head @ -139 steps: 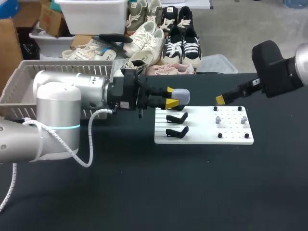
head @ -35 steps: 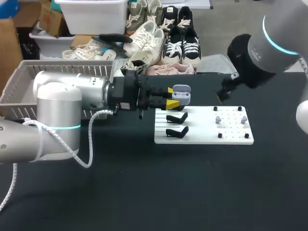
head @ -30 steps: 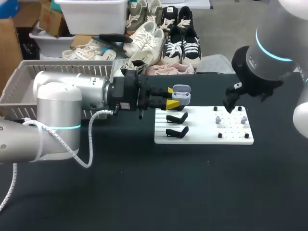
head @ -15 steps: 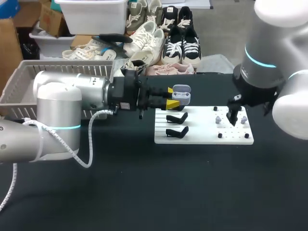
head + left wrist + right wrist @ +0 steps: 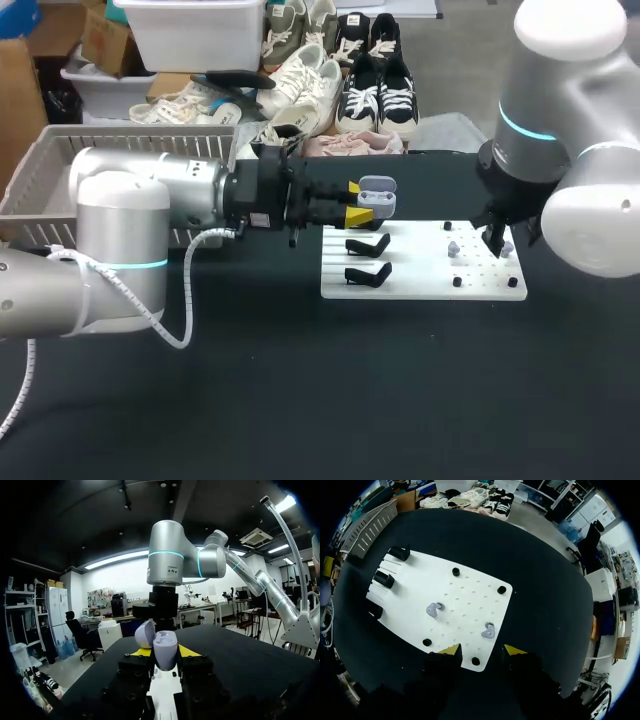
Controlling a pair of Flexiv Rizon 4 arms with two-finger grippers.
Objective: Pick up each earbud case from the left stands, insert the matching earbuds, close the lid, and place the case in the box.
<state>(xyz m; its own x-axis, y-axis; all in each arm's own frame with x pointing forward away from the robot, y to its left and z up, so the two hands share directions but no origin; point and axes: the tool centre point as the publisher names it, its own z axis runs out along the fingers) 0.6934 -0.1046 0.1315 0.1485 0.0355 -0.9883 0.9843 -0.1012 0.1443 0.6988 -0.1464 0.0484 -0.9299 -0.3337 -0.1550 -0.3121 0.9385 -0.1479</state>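
Bare board (image 5: 467, 597) surrounds earbuds (image 5: 435, 610); black pegs (image 5: 455, 572) mark corners.

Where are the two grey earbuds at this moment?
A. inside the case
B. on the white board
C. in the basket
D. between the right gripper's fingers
B: both earbuds lie on the white board, ahead of the open right gripper, which holds nothing.

Left arm (image 5: 150, 215): level, reaching right from the left side.
Left gripper (image 5: 353, 202): fingers clamped on the earbud case (image 5: 378, 197).
Right arm (image 5: 555, 100): upright at the far right, wrist turned down.
Right gripper (image 5: 480, 651): fingers apart.
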